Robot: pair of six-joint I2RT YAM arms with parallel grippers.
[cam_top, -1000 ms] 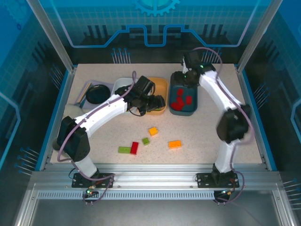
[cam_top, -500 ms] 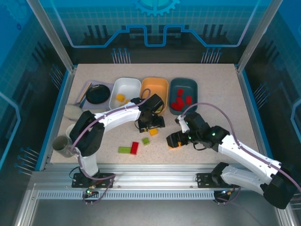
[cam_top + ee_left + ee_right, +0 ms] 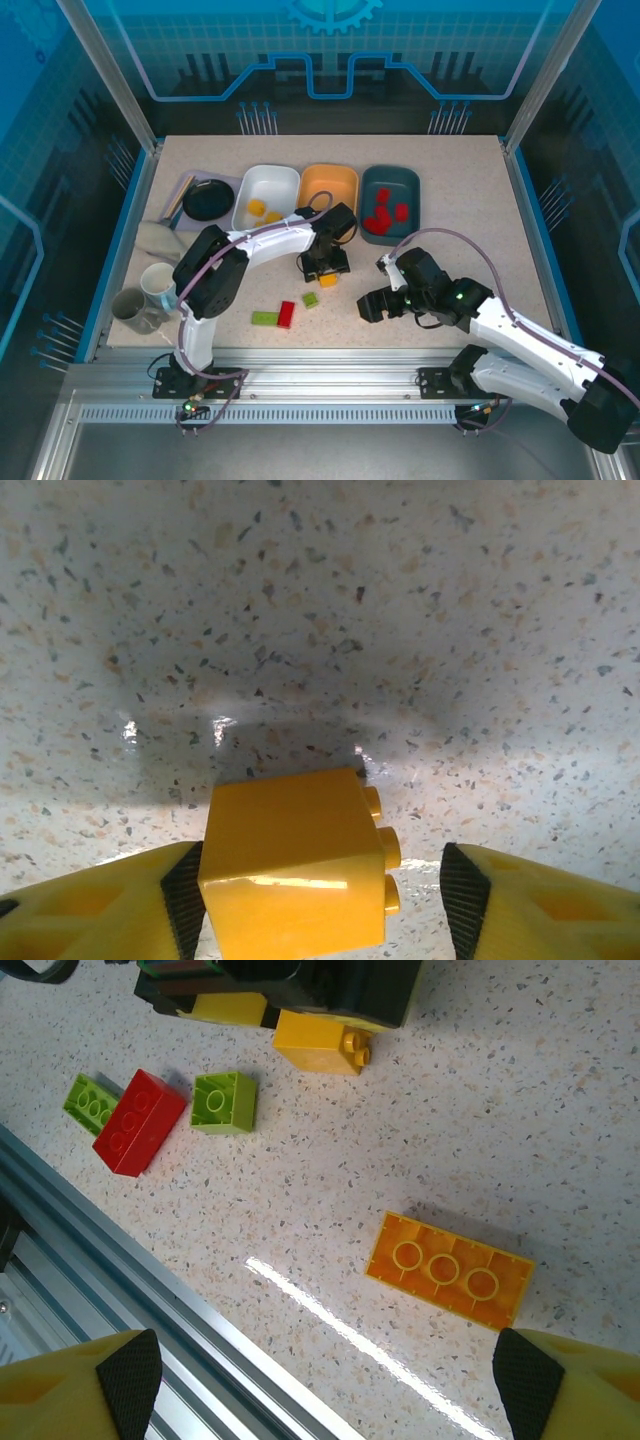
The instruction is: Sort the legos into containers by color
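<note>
Overhead, the right end effector (image 3: 370, 306) hid the orange brick (image 3: 450, 1270); wrist views showed it released, the left end effector (image 3: 325, 900) closing around a yellow brick (image 3: 290, 865).

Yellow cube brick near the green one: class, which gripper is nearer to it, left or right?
Left. The left gripper straddles the yellow cube brick, one of its fingers close beside it. The right gripper hovers farther off, over the flat orange brick.

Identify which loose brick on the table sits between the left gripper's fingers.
The small yellow brick, studs pointing sideways, sits inside the open left gripper. The long orange brick, red brick and green bricks lie apart from it.
</note>
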